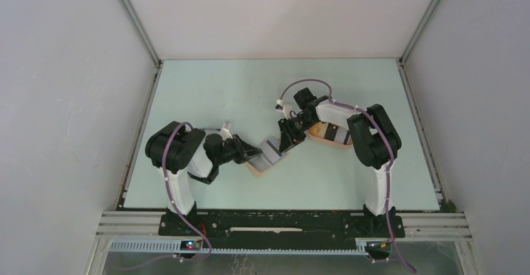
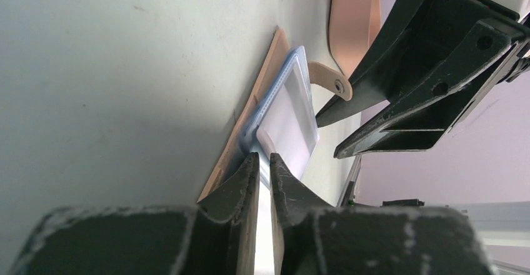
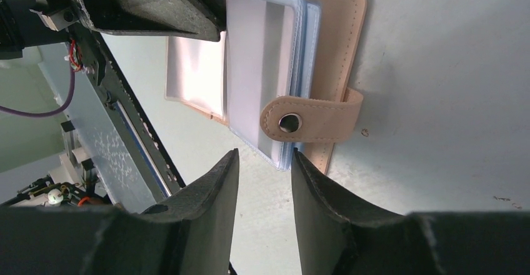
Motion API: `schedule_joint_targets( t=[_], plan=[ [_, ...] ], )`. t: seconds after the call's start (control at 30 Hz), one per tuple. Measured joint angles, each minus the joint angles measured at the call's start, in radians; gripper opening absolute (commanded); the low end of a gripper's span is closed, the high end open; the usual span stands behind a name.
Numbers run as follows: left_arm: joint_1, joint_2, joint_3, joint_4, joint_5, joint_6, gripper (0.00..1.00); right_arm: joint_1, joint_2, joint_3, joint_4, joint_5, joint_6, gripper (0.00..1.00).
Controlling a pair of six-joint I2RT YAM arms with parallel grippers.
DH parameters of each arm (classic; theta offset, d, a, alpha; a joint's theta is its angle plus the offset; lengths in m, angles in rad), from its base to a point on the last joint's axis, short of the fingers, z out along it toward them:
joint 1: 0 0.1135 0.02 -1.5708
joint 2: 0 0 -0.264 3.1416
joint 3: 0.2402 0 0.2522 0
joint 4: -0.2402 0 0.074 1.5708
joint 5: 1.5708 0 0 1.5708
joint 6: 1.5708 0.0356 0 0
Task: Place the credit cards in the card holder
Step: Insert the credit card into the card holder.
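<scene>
The tan card holder [image 1: 259,167] [image 3: 340,31] lies open on the table between my two grippers. Its clear sleeves are fanned out and its snap strap [image 3: 312,119] [image 2: 328,78] is folded over them. A pale credit card [image 3: 256,62] [image 2: 290,112] sits in the top sleeve. My left gripper [image 1: 255,153] [image 2: 264,159] is shut on a thin pale leaf at the holder's near-left edge. I cannot tell whether that leaf is a sleeve or a card. My right gripper [image 1: 287,145] [image 3: 262,153] stands open just off the sleeves' edge, holding nothing. Other credit cards are in the peach-pink tray.
A peach-pink oval tray [image 1: 334,136] [image 2: 353,19] lies right of the holder, partly under the right arm. The two grippers are close together over the holder. White walls and metal frame rails enclose the pale green table [image 1: 237,94].
</scene>
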Motion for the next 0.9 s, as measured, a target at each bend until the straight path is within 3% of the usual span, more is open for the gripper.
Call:
schedule_joint_targets(
  t=[0.37,0.9],
  plan=[
    [0.0,0.002,0.0,0.0,0.007,0.0,0.16,0.011,0.0,0.013,-0.019,-0.043,0.0,0.4],
    [0.001,0.006,0.0,0.003,0.014,0.0,0.16,0.011,0.014,0.026,-0.023,-0.021,0.009,0.45]
  ],
)
